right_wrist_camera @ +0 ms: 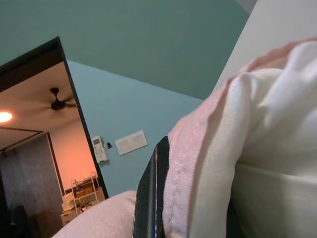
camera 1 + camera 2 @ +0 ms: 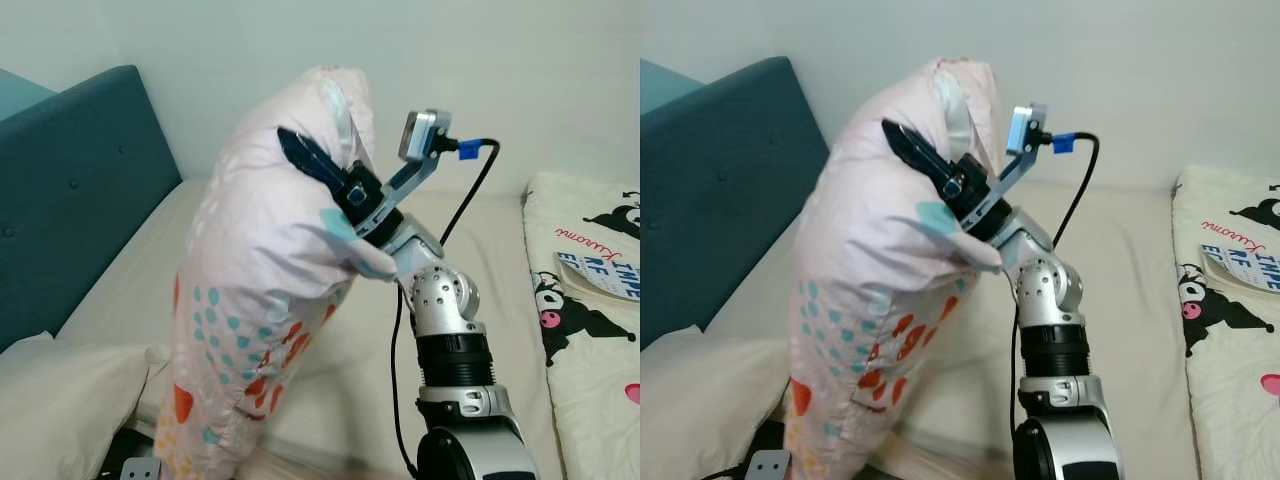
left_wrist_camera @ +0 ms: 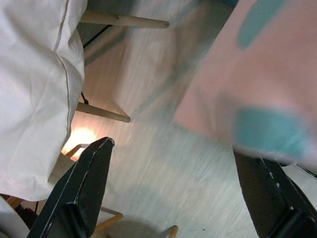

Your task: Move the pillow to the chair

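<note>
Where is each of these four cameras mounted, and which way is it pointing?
Left eye view: on the head, facing forward and down at the bed; the right arm's right gripper clamps the raised pillow.
Right eye view: beside it, same scene slightly shifted.
Left wrist view: on the left arm, looking down at the wooden floor past the open left gripper, pillow fabric close by.
Right wrist view: on the right arm, looking up along one finger pressed into the pillow, toward a teal wall.
All four show the pillow.

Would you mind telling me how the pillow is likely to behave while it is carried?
The pillow probably flops: it sags below the right hand pinching its upper edge. It seems light, since one hand lifts it. The bunched fabric might slip.
</note>
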Motion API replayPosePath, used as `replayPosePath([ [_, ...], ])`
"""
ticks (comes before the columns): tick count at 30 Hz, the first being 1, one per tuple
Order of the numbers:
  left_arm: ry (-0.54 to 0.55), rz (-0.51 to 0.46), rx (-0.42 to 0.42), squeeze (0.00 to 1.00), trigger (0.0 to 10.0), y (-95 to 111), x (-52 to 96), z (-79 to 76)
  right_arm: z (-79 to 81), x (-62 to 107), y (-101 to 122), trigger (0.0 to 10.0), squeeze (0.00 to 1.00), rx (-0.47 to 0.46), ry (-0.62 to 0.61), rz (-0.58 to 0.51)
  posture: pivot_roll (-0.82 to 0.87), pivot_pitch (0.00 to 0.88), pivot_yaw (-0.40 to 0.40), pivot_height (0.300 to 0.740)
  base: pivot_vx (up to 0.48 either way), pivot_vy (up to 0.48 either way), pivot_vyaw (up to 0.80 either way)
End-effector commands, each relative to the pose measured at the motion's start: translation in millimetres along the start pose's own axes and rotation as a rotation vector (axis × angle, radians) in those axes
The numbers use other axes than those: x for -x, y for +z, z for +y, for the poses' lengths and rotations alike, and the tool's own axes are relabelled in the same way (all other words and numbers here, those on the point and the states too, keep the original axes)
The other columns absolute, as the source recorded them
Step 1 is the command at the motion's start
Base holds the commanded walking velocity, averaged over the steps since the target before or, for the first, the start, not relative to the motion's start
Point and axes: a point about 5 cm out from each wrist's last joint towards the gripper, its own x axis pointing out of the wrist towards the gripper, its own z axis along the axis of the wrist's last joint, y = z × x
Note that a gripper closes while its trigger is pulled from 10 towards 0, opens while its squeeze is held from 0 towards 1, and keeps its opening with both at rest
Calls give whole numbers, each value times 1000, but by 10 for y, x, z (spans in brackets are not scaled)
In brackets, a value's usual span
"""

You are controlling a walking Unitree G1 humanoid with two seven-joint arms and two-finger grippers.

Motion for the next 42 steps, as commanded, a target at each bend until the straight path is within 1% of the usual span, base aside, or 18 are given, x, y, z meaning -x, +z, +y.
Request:
replayPosePath([
  [1,9,38,-14,0,10000,-75,1,53,127,-105,47,10000,0,9,70,-47,-39,13,72,740,-480,0,788],
  [6,8,42,-21,0,10000,-90,3,57,130,-94,21,10000,0,1,55,-46,-40,14,75,740,-468,0,788],
  [23,-21,3,-57,0,10000,-45,1,45,128,-89,6,10000,0,-2,32,-52,-40,17,79,740,0,0,788],
  [42,-37,0,-50,0,10000,-59,5,27,146,-93,12,10000,0,-14,37,-58,-36,19,76,740,0,0,788],
])
